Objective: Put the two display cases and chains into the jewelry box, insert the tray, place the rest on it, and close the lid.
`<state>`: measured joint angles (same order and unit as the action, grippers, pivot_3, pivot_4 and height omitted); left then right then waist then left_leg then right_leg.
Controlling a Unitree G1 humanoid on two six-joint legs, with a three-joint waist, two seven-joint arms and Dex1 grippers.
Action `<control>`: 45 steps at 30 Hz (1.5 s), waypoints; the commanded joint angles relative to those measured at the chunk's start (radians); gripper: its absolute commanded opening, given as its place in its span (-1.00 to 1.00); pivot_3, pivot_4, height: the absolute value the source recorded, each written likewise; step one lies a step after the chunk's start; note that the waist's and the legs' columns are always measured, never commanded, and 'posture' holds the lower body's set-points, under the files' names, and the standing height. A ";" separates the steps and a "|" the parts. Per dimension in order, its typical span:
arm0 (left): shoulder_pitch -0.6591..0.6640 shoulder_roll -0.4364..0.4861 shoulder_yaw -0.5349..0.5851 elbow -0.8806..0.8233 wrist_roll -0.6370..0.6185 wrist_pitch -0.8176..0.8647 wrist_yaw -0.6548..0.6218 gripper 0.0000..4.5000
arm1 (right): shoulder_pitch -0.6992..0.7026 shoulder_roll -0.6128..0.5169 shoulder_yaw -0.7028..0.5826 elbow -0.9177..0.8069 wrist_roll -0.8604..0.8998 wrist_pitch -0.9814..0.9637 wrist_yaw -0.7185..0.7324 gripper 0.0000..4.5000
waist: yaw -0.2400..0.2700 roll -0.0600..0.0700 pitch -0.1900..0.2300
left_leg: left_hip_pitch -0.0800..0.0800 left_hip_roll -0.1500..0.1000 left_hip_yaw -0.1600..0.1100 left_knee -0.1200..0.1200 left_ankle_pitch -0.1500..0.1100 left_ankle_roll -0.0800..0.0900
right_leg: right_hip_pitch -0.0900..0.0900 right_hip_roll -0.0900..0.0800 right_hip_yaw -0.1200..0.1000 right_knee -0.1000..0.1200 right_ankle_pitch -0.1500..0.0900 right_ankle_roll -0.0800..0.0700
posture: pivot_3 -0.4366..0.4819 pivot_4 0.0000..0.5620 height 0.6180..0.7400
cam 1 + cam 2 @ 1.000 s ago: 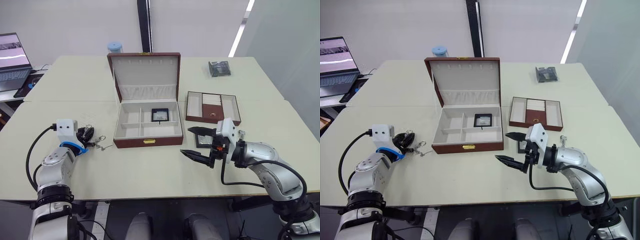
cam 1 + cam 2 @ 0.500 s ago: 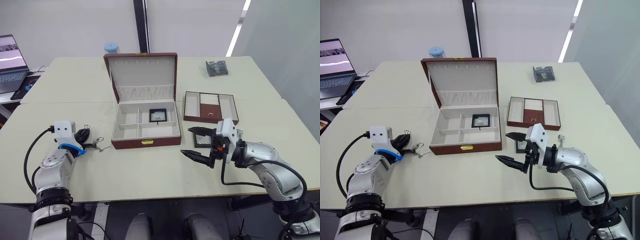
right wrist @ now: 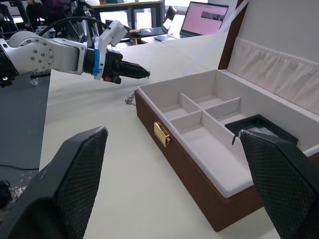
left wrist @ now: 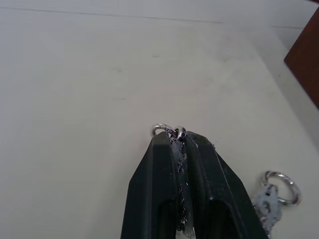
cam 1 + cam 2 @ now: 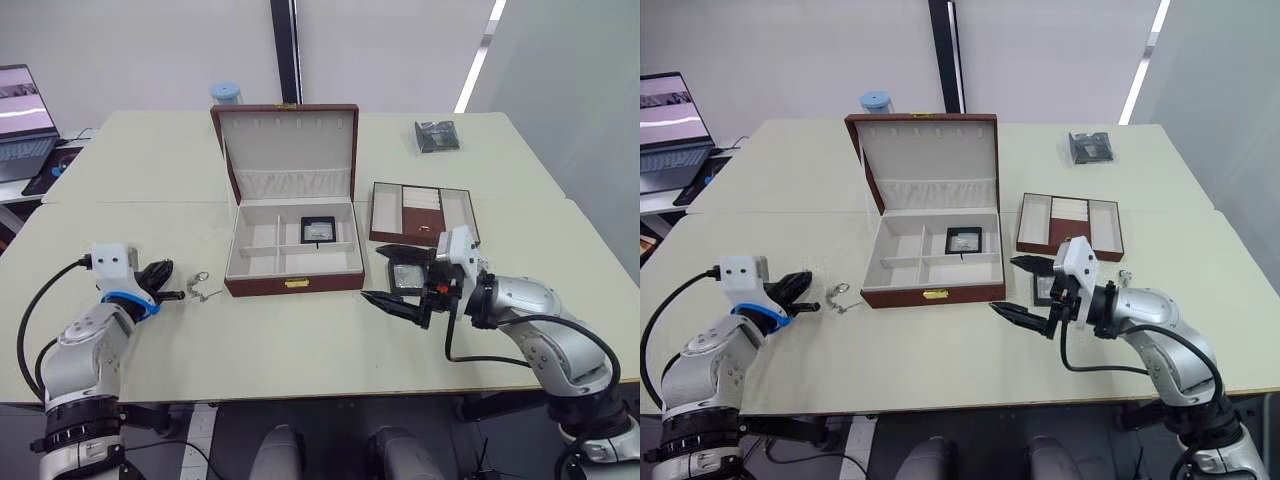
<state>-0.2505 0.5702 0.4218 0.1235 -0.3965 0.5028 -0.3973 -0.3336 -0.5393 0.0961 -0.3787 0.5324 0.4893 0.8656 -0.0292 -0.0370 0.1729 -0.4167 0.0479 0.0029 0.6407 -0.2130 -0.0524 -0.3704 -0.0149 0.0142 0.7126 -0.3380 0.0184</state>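
Note:
The jewelry box stands open at mid-table, its lid upright. One display case lies in a rear compartment. The other display case lies on the table right of the box, between the wide-spread fingers of my open right gripper. The tray sits just behind it. Left of the box, my left gripper is shut on a thin silver chain, its ring showing at the fingertips. Another chain lies on the table between that gripper and the box.
A dark grey packet lies at the table's far right. A blue-lidded jar stands behind the lid. A laptop sits on a side desk at far left. A seam crosses the table behind the box.
My left gripper has drawn back a little to the left, away from the box. The right gripper has edged further over the loose display case. The camera has shifted slightly.

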 commanded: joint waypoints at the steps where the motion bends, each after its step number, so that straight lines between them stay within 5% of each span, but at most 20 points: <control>1: -0.023 0.025 0.024 -0.132 -0.027 0.051 0.028 -0.99 | -0.019 0.003 -0.032 -0.038 0.026 0.004 -0.009 1.00 | 0.000 0.000 0.000 | 0.000 0.000 0.000 0.000 0.000 0.000 | 0.000 0.000 0.000 0.000 0.000 0.000 | -0.05 -0.47 1.00; 14: -0.162 -0.031 -0.081 -0.295 -0.074 0.210 0.068 -0.99 | -0.028 0.012 -0.063 -0.016 0.024 0.004 -0.046 1.00 | 0.001 0.000 0.000 | 0.000 -0.001 0.000 0.000 0.000 0.000 | 0.000 0.000 0.000 0.000 0.000 0.000 | -0.05 -0.47 1.00; 28: -0.362 -0.121 -0.237 -0.102 -0.011 0.148 0.038 -0.99 | 0.037 0.023 -0.120 -0.077 0.019 0.012 -0.165 1.00 | 0.000 -0.001 0.001 | -0.001 -0.001 0.001 0.000 0.000 0.000 | -0.001 0.002 0.001 -0.001 0.000 0.000 | -0.05 -0.47 1.00; 44: -0.421 -0.163 -0.257 0.070 0.056 0.082 0.025 -0.99 | 0.089 0.024 -0.130 -0.128 0.022 0.022 -0.211 1.00 | 0.001 -0.001 0.001 | -0.002 -0.001 0.001 0.000 0.000 0.000 | -0.001 0.006 0.001 -0.002 0.000 0.000 | -0.05 -0.47 1.00; 45: -0.421 -0.164 -0.257 0.072 0.056 0.079 0.024 -0.84 | 0.089 0.024 -0.129 -0.128 0.022 0.022 -0.211 1.00 | 0.001 -0.001 0.001 | -0.002 -0.001 0.001 0.000 0.000 0.000 | -0.001 0.006 0.001 -0.002 0.000 0.000 | -0.05 -0.47 1.00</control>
<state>-0.6427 0.4028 0.1608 0.2069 -0.3464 0.6034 -0.3645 -0.2447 -0.5170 -0.0136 -0.4631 0.5369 0.5149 0.6551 -0.0279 -0.0379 0.1736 -0.4183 0.0469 0.0036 0.6407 -0.2129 -0.0526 -0.3713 -0.0091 0.0153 0.7110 -0.3380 0.0186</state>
